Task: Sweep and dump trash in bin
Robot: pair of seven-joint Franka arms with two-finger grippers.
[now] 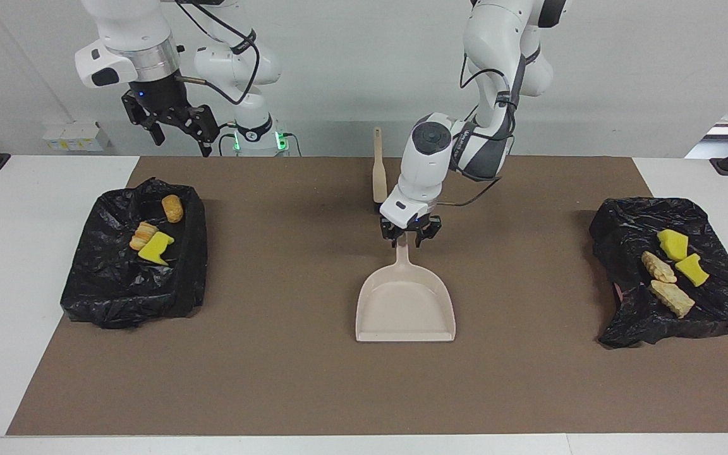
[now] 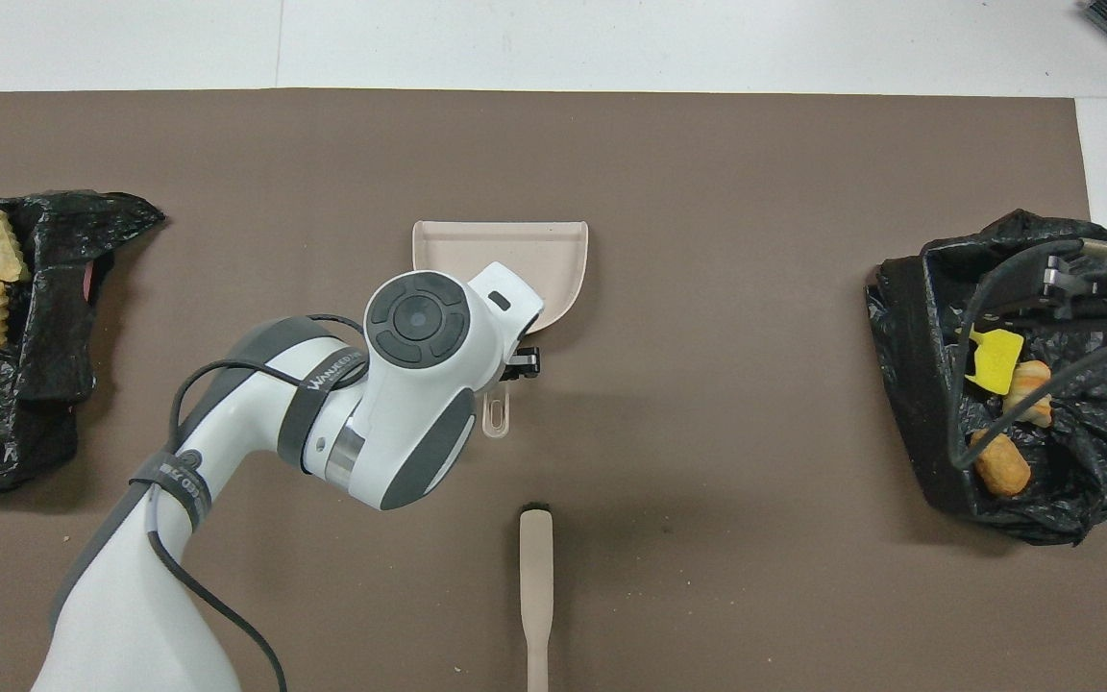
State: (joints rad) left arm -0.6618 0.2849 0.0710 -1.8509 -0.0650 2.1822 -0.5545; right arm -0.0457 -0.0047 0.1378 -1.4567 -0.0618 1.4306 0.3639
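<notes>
All the trash lies in two black-bagged bins. The bin (image 1: pixel 117 303) at the right arm's end holds a yellow chunk (image 1: pixel 155 248) and two pastries (image 1: pixel 173 208). The bin (image 1: pixel 724 316) at the left arm's end holds two yellow chunks (image 1: pixel 672 243) and two pastries (image 1: pixel 672 298). The beige dustpan (image 1: pixel 405 303) lies flat mid-table. My left gripper (image 1: pixel 409 235) is low over its handle, fingers open on either side of it. My right gripper (image 1: pixel 181 136) is open and empty, raised over the bin at its end of the table (image 2: pixel 909 384).
The beige brush (image 1: pixel 378 170) lies flat on the brown mat (image 1: pixel 275 379), nearer to the robots than the dustpan; it also shows in the overhead view (image 2: pixel 535 577). White table borders the mat at both ends.
</notes>
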